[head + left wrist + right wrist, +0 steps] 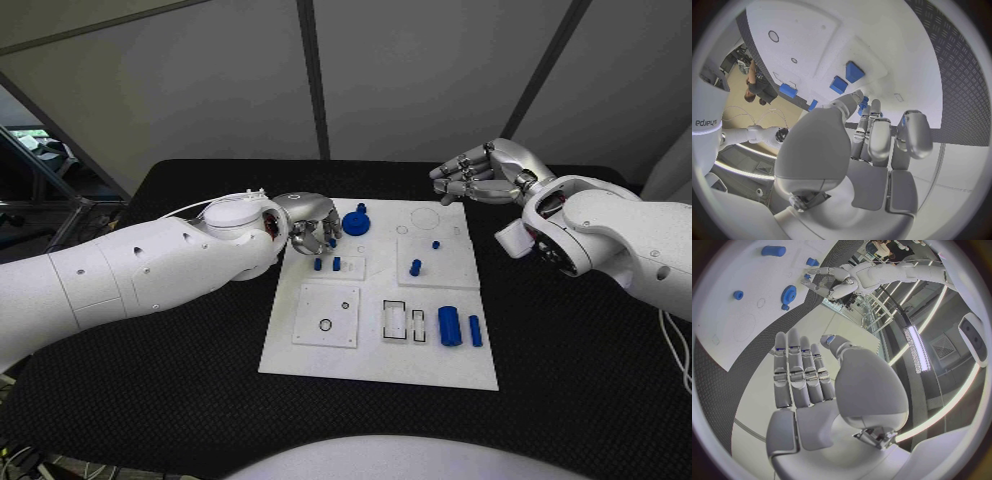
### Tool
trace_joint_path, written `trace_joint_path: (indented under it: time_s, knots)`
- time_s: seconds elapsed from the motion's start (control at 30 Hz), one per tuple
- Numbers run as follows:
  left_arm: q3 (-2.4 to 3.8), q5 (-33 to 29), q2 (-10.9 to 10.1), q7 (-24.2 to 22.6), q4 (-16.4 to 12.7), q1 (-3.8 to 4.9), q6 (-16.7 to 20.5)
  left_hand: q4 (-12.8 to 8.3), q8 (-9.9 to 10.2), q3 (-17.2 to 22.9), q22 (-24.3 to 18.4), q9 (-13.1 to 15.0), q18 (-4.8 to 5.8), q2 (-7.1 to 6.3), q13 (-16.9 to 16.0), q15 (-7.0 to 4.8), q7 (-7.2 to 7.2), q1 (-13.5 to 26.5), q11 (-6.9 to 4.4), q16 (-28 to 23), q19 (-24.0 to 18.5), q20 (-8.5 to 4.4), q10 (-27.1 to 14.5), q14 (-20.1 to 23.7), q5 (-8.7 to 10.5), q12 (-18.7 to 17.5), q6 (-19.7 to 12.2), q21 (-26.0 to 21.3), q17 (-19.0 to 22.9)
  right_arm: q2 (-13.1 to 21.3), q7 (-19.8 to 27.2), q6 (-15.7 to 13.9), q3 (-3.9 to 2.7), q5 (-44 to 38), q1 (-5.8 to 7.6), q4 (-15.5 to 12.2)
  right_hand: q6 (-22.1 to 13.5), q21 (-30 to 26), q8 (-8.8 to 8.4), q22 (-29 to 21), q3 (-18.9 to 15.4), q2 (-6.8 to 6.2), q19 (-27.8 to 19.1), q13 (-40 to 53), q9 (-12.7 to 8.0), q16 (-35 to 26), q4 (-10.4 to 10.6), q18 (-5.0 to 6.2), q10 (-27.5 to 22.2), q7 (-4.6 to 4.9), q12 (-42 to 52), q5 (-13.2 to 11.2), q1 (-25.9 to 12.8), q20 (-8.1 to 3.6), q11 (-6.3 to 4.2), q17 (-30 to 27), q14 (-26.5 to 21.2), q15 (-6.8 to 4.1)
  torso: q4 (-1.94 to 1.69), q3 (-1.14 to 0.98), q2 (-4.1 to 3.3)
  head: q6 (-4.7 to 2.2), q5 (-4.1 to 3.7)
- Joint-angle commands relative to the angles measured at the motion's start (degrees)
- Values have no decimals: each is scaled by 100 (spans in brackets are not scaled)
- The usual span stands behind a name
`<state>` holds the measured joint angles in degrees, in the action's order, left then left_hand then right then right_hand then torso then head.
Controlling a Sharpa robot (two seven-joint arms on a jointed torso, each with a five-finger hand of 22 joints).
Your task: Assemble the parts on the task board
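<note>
Head view: left hand (307, 228), fingers curled downward, holding nothing visible, hovers just left of the blue gear (355, 222); right hand (483, 172) farther, empty.

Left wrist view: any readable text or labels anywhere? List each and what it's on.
"edjeys", as far as it reads: dark lettering on a white curved band at the circle's rim; the first letters may be cut off.
Task board: no readable print.

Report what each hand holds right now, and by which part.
Nothing is visibly held. The right hand hangs off the task board with fingers apart, palm bare. The left hand curls over the board near the blue gear, no part seen inside it.
</note>
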<state>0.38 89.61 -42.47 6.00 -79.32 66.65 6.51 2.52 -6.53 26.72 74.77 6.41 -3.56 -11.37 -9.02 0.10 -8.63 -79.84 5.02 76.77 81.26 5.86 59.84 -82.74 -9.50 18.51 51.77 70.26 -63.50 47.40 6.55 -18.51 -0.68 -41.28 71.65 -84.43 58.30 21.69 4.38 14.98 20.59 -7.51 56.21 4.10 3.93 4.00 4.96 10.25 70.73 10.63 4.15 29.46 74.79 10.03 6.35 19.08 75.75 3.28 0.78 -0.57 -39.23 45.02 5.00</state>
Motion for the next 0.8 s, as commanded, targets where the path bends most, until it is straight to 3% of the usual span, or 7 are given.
trace_joint_path:
  time_s: [0.03, 0.17, 0.37, 0.5, 0.6, 0.77, 0.8]
  knots:
    - [2, -3, -49, 5, -36, 2, -5, 20, 70, -23, -9, -49, -111, -20, 11, 27, 18, 55, -13, 37, -24, 24, -61, 24, -7, -59, -125, -34, 24, 9, 11, 32, -3, -64, 11, 12, 6, -41, -18, -8, 35, 15, 53, -8, 0, -26, 9, 18, -13, 29, -17, 34, -13, -6, 41, -6, 3, 23, -3, 4, 3, -10, -3]
    - [14, -3, -146, 10, -95, 1, 47, 34, 150, -98, -35, -115, -119, -45, 22, 47, 74, 77, 15, 30, -46, 35, -164, 43, -8, -119, -273, -85, 66, 27, -40, 47, -3, -373, 11, 38, -1, -47, -20, -10, 52, -10, 60, -12, -1, -28, -49, 18, -25, 31, -20, 25, 48, -12, 42, -14, -3, 20, -3, 5, 3, -17, -6]
    - [188, -56, -322, -45, -195, 0, 310, 59, 172, -207, -159, -158, -156, -55, 44, 82, 98, 90, 61, 18, -129, 62, -310, 68, -8, -187, -333, -271, 121, 50, -179, 163, -2, -1084, 11, 119, 72, 30, 16, 38, 67, -17, 160, -21, 11, 25, -232, 23, -50, 20, -27, -182, 232, -59, 32, -9, 118, -17, -6, 5, 5, -35, -4]
    - [271, -210, -419, -103, -245, 0, 487, 73, 113, -230, -197, -154, -169, -15, 41, 89, 56, 75, 65, 27, -154, 73, -319, 74, -13, -179, -236, -334, 126, 55, -292, 264, -2, -1588, 10, 161, 148, 336, 42, 211, -18, 18, 502, -24, 15, 285, -356, 36, -69, -40, -25, -434, 336, -208, -33, 125, 614, -145, -6, 5, 6, -52, -7]
    - [322, -494, -504, -168, -273, -1, 632, 73, 21, -209, -291, -139, -199, 27, 37, 87, 2, 44, 60, 28, -212, 76, -297, 85, -16, -161, -78, -473, 151, 60, -408, 356, -2, -2111, 10, 173, 235, 636, 69, 392, -100, 47, 749, -14, 20, 548, -434, 33, 15, -104, 7, -608, 393, -349, -99, 287, 993, -248, -1, 5, 7, -63, -2]
    - [365, -1663, -721, -353, -318, 0, 829, 77, -120, -131, -548, -126, -275, 60, 1, 53, -26, 31, 15, -3, -374, 54, -73, 134, -14, -39, 164, -853, 249, 70, -664, 473, -1, -3339, 6, 123, 418, 1272, 78, 842, -171, 126, 911, -5, 14, 1562, -509, 10, 187, -222, 14, -688, 433, -527, -178, 873, 1086, -373, 2, -1, 3, -131, -101]
    - [368, -1993, -775, -413, -331, 0, 871, 72, -158, -105, -742, -120, -326, 58, -3, 53, -29, 28, 19, -306, -503, 49, -40, 365, -14, -19, 233, -1134, 778, 72, -724, 490, 0, -3610, 4, 101, 436, 1372, 69, 919, -162, 131, 902, -5, 11, 1742, -518, 9, 201, -226, 7, -715, 437, -539, -198, 974, 1089, -378, 5, -5, 2, -143, -144]
